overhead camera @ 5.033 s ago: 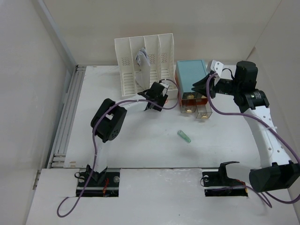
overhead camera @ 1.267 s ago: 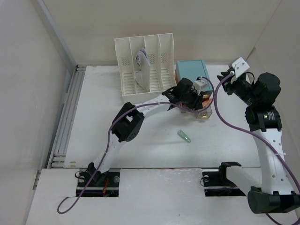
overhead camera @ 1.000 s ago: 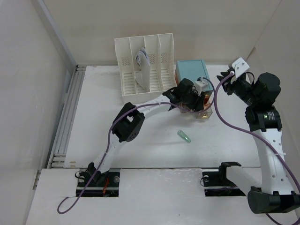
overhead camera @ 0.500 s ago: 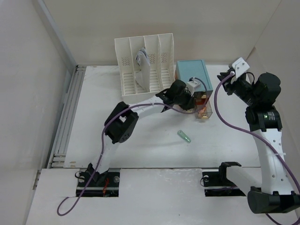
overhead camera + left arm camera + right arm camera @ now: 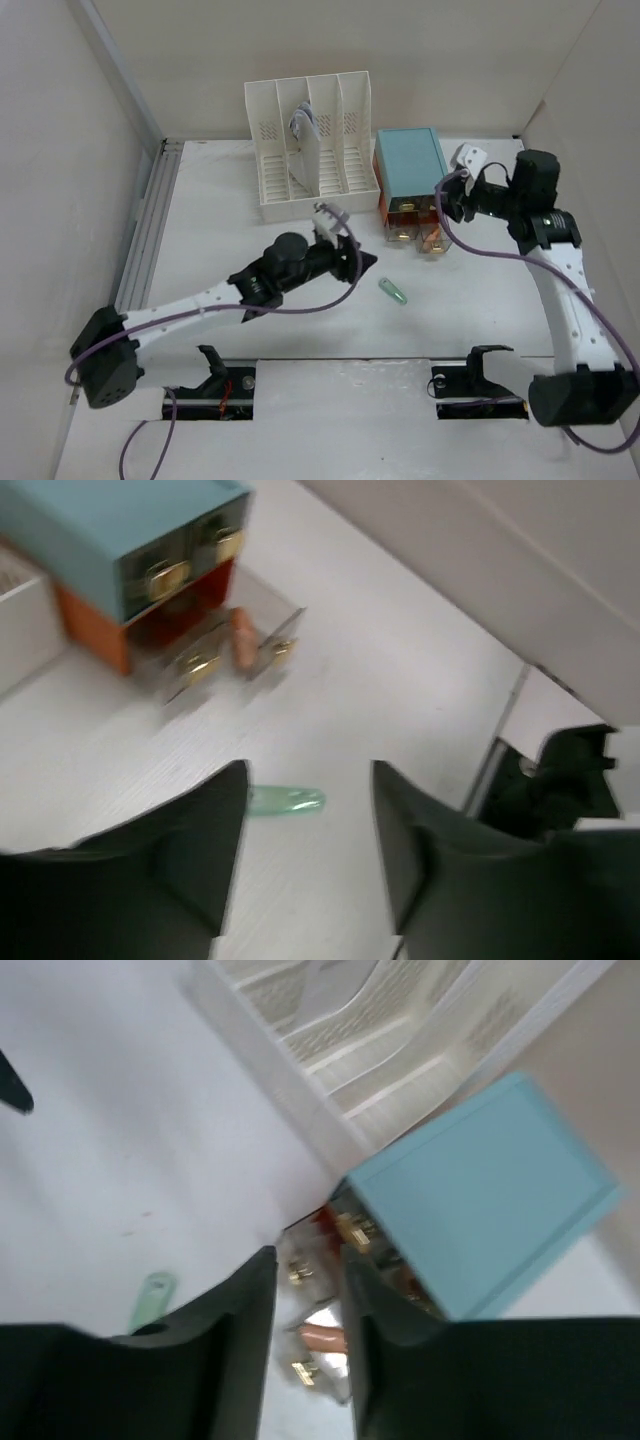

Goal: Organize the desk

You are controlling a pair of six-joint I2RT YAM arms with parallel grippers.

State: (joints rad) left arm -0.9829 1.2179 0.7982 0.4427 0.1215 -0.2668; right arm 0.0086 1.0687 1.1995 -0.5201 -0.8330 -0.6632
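Note:
The desk (image 5: pixel 250 220) is a white tabletop. A small green capsule-shaped piece (image 5: pixel 394 291) lies on it near the middle. My left gripper (image 5: pixel 358 262) hovers well above the desk just left of it, open and empty; in the left wrist view the green piece (image 5: pixel 287 800) lies ahead between the fingers, untouched. A teal-topped drawer box (image 5: pixel 410 165) has clear drawers (image 5: pixel 432 240) pulled out, one holding a pinkish piece (image 5: pixel 322 1338). My right gripper (image 5: pixel 447 200) hangs beside the box's right front, jaws apart and empty (image 5: pixel 307 1270).
A white slotted file rack (image 5: pixel 310 145) with a pale item in one slot stands left of the drawer box. Grey rails (image 5: pixel 145 240) run along the desk's left edge. Walls close in at the back and both sides.
The left arm pulled back from the drawers and rose toward the green piece. The right arm swung down to the drawer box, and its jaws spread wider.

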